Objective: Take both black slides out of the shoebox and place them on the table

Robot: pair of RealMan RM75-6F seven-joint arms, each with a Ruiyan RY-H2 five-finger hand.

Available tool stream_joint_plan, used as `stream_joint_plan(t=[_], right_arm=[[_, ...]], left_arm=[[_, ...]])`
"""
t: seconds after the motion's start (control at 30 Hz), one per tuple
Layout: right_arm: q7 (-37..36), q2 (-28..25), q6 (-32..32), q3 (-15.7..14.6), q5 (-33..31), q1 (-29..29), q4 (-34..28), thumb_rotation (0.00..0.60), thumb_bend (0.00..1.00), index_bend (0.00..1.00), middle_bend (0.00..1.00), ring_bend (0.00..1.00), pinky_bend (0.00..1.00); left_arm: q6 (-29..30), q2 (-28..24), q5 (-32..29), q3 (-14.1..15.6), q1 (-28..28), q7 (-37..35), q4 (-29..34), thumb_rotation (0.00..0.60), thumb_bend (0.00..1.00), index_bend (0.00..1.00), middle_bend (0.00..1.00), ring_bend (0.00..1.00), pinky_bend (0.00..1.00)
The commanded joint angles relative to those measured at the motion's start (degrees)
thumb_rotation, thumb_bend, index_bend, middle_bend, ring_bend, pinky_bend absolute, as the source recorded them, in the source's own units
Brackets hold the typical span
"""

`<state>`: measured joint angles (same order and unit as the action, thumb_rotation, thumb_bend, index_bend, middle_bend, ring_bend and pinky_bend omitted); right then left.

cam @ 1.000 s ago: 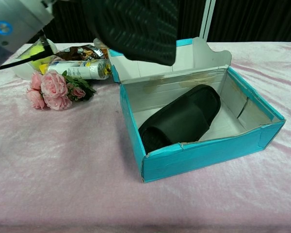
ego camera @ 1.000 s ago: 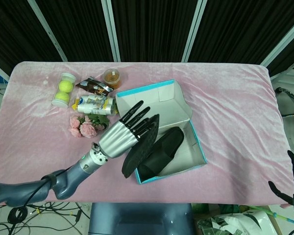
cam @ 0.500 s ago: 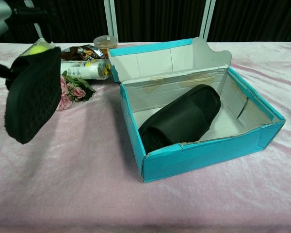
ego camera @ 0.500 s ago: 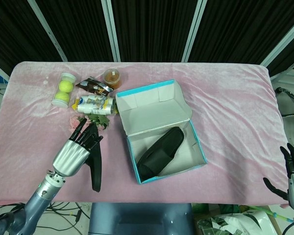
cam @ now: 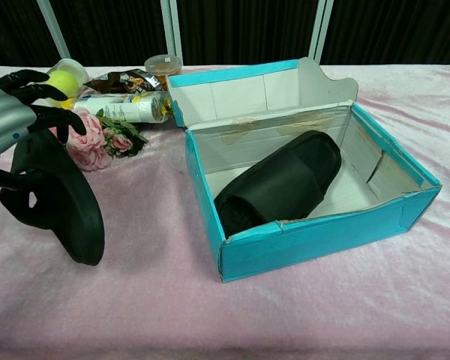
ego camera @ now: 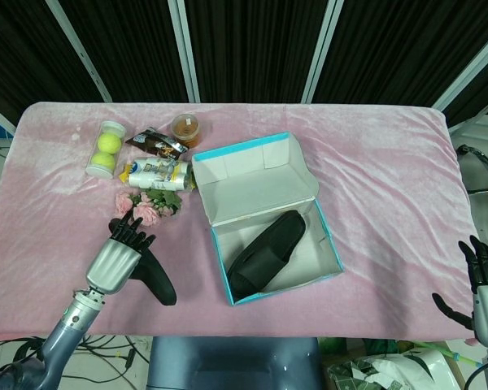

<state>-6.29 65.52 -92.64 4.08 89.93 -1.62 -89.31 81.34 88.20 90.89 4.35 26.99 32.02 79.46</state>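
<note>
One black slide (ego camera: 156, 279) (cam: 64, 206) is held tilted just above the pink cloth, left of the box, and my left hand (ego camera: 115, 258) (cam: 7, 120) grips it from above by its strap. The second black slide (ego camera: 266, 251) (cam: 280, 182) lies inside the teal shoebox (ego camera: 329, 244) (cam: 315, 244), sole down, running diagonally. My right hand (ego camera: 481, 280) hangs off the table's front right corner with its fingers spread, holding nothing; the chest view does not show it.
Pink artificial roses (ego camera: 150, 208) (cam: 86, 139) lie just behind the held slide. Further back are a lying bottle (ego camera: 156, 173), a tube of tennis balls (ego camera: 106, 148), a snack packet (ego camera: 156, 143) and a small jar (ego camera: 186, 127). The shoebox lid (ego camera: 252, 175) stands open.
My left hand has lowered the slide from mid-air down towards the cloth near the front left; its lower edge is still just above the table. The right hand has barely moved.
</note>
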Motion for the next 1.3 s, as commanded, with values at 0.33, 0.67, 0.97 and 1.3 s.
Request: stream_joint_plan(t=[0.33,0.67,0.97,1.3], right_arm=[[0.8,-1.0,0.5,-0.2,0.5,0.5,-0.1,0.6,0.1,0.0,0.0,0.0,0.16],[2.3,-3.8,2.9,0.5,5.2,4.9,-2.8,0.6,0.0,0.0,0.0,0.0,0.16],[-1.0,-5.2,11.1,2.0,14.2,16.2,-6.8,0.6,0.1,0.05,0.05,0.0,0.16],[6.7,-2.0,34.5,5.9,6.7,31.8,-8.9,0.6,0.11,0.07,0.06,0.0,0.16]], left_arm=[[-4.3,-4.9,-6.8,-2.1,-2.6,4.1,10.7,0.6,0.0,0.0,0.0,0.0,0.0],[1.0,-15.1,-6.5,-2.7,-7.0,-3.0,21.2,0.6,0.0,0.0,0.0,0.0,0.0],[11.2,-19.6,-4.4,-4.7,-13.1,-12.1,20.2,0.6,0.0,0.04,0.14,0.04,0.06],[16.4,-18.8,-2.6,-4.4,-18.5,-20.5,15.1,0.6,0.0,0.13,0.18,0.07,0.14]])
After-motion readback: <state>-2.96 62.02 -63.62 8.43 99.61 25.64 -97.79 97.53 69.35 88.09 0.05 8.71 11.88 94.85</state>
